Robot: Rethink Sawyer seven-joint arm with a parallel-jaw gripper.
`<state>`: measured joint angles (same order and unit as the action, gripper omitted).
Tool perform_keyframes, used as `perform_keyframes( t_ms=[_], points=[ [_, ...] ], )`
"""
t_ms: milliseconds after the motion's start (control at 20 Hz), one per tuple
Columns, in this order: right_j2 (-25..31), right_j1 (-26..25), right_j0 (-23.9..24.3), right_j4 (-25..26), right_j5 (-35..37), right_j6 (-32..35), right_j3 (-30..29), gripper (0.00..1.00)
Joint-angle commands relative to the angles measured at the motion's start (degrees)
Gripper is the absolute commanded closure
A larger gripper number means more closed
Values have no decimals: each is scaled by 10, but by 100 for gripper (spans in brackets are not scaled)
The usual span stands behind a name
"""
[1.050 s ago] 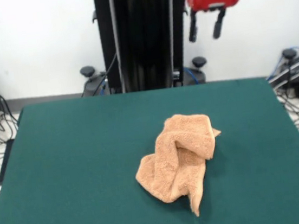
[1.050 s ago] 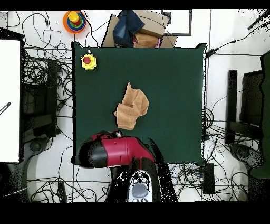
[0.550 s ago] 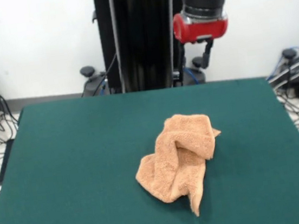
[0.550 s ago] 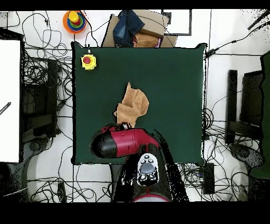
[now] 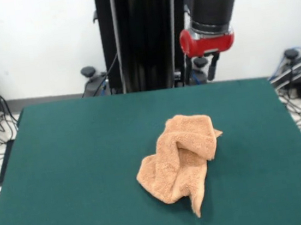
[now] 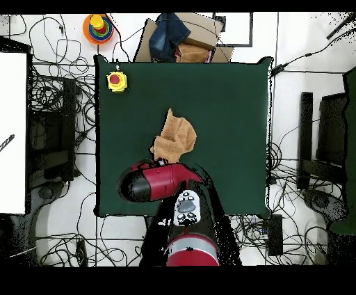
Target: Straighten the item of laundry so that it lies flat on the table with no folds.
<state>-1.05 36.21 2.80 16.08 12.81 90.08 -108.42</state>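
Your towel (image 5: pixel 180 155) lies crumpled mid-worktop (image 5: pixel 81 170), so bring the fingers (image 5: pixel 200 69), which are spread wide, down onto its loose near corner and pull outward to flatten it

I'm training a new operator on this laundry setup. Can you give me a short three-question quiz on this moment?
1. True or false: the towel lies flat, with no folds.
2. The gripper is: A) clamped on the towel, B) raised above the table's far side, clear of the towel, C) resting on the yellow button box.
3. Fill in: the button on the yellow box is ____.

Key: 1 false, it is crumpled; 2 B; 3 red.
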Motion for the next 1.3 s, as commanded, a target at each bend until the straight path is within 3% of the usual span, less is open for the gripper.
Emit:
perform_keyframes(
  t_ms=[50, 250, 650, 1100, 1300],
  points=[
    [-7, -74, -6, 31, -60, 69, 56, 0],
    [-10, -88, -7, 33, -75, 67, 66, 0],
    [-11, -93, -34, 3, -20, 66, 102, 0],
    [-34, -118, -8, -41, 106, 67, 213, 0],
    [-22, -154, 17, -38, 99, 60, 264, 0]
  ],
)
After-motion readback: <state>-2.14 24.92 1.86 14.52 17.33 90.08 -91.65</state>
